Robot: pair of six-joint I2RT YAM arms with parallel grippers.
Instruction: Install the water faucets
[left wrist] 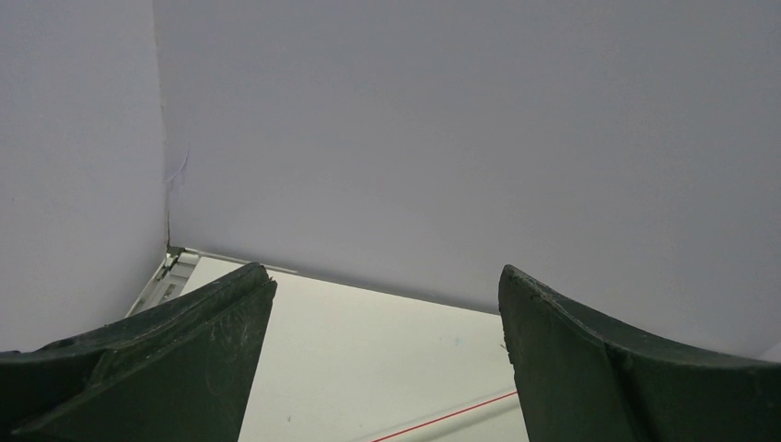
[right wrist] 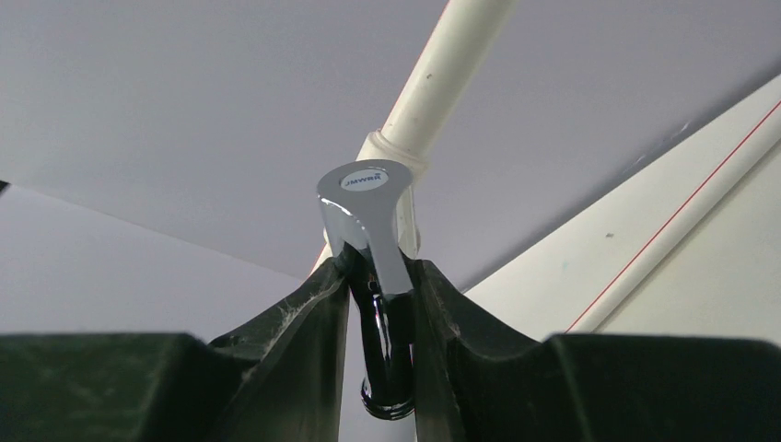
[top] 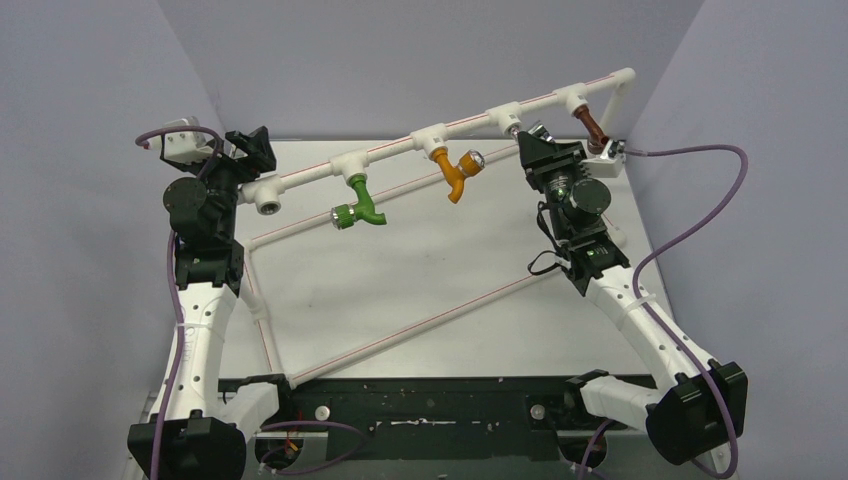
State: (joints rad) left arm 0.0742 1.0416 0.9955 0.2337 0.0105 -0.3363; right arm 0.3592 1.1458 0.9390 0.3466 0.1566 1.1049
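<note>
A raised white pipe rail (top: 400,147) runs from far left to far right with several tee fittings. A green tap (top: 360,203), an orange tap (top: 458,170) and a brown tap (top: 592,127) hang from it. My right gripper (top: 533,140) is shut on the chrome faucet (right wrist: 373,249), held up at the tee (top: 505,115) between the orange and brown taps; the lever handle points up at the white fitting (right wrist: 391,152). My left gripper (top: 252,150) is open and empty beside the rail's left end elbow (top: 266,195); its fingers (left wrist: 166,359) frame bare table.
A lower frame of white pipes (top: 400,325) with red stripes lies on the table. Grey walls close in the back and both sides. The right arm's purple cable (top: 700,200) loops out to the right wall.
</note>
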